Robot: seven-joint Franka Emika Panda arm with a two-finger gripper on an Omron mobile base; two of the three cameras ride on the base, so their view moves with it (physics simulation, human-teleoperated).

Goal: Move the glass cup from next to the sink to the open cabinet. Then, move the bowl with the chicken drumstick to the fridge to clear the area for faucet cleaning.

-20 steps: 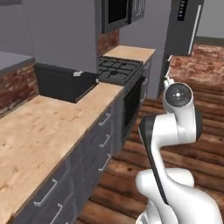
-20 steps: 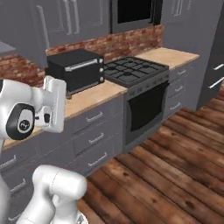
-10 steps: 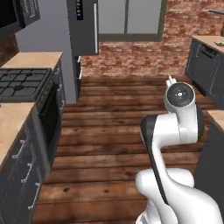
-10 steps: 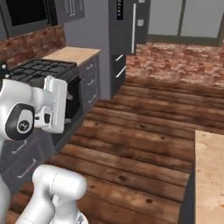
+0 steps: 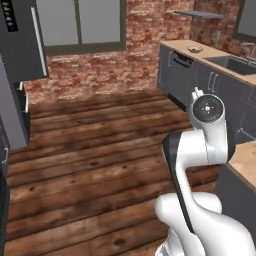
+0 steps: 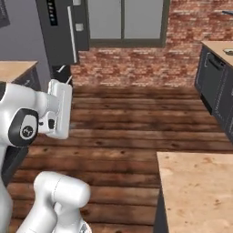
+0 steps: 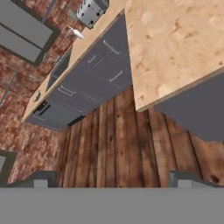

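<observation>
Glass, pale and translucent: small cylindrical cup judged light, slick, breakable, best pinched gently across mid-wall. Too small to make out beside dark grey rectangular sink (image 5: 232, 63), two o'clock in left base view. Two-finger gripper (image 7: 111, 180) spread wide, empty, well apart.

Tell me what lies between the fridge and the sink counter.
In the left base view, bare wood floor stretches from the fridge to the sink counter, backed by a brick wall.
</observation>
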